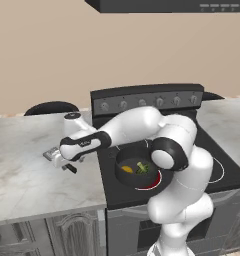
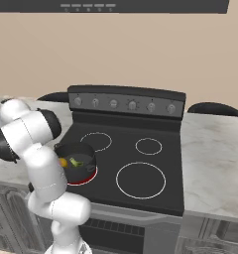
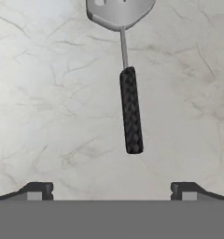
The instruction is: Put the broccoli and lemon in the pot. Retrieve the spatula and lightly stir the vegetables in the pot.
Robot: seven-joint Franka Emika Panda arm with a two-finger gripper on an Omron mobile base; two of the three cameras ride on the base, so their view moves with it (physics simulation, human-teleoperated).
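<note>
Hand view showed the hand [image 3: 112, 189] spread wide above the spatula [image 3: 128, 84] lying on the marble worktop [image 3: 48, 102]; broccoli [image 1: 141, 167] and lemon [image 1: 127, 169] sat in the pot [image 1: 137, 182].

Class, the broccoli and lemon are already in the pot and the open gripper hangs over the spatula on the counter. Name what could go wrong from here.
1. The gripper sits off the end of the spatula handle; closing there might miss it or pinch just the tip, so it pivots.
2. The pot holds the lemon and broccoli close under the arm's elbow; swinging back could knock it.
</note>
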